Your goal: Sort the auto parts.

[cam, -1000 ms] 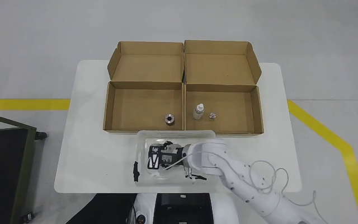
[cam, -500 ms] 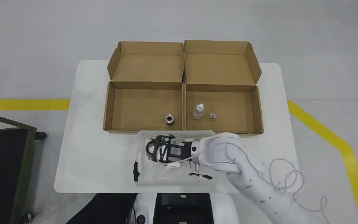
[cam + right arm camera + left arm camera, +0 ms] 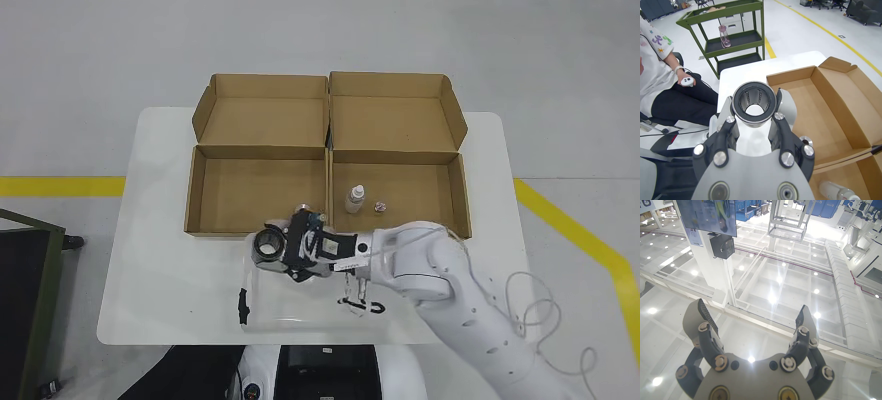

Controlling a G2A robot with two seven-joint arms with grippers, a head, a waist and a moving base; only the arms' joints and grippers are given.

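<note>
**Top view: right claw pinching a bearing sleeve by the left box**

Top view shows a white, round-cornered tabletop [image 3: 150, 250] on a pale grey floor, with a yellow floor line [image 3: 60, 186] running off at 9 o'clock and again at 3 o'clock. A green cart [image 3: 25, 300] stands off the tabletop at 8 o'clock. Two open cardboard boxes sit side by side at 12 o'clock with their lids folded back. The left box [image 3: 190, 190] holds a round metal part [image 3: 806, 141]. The right box [image 3: 462, 195] holds a small white bottle [image 3: 355, 198] and a tiny metal piece [image 3: 379, 207] just beside it. A clear tray [image 3: 300, 305] lies at 6 o'clock, close against the boxes' near walls.

The right claw [image 3: 754, 102] is pinching the bearing sleeve [image 3: 754, 106], one finger on each side. The sleeve is a short, hollow steel cylinder with a black end ring, and rows of small balls show inside its bore. It is held above the tray's 11 o'clock corner, just outside the left box's 6 o'clock wall.

The left claw [image 3: 753, 317] is spread wide with nothing between its ribbed pads, and it points up at a white gridded ceiling with lamps.
</note>
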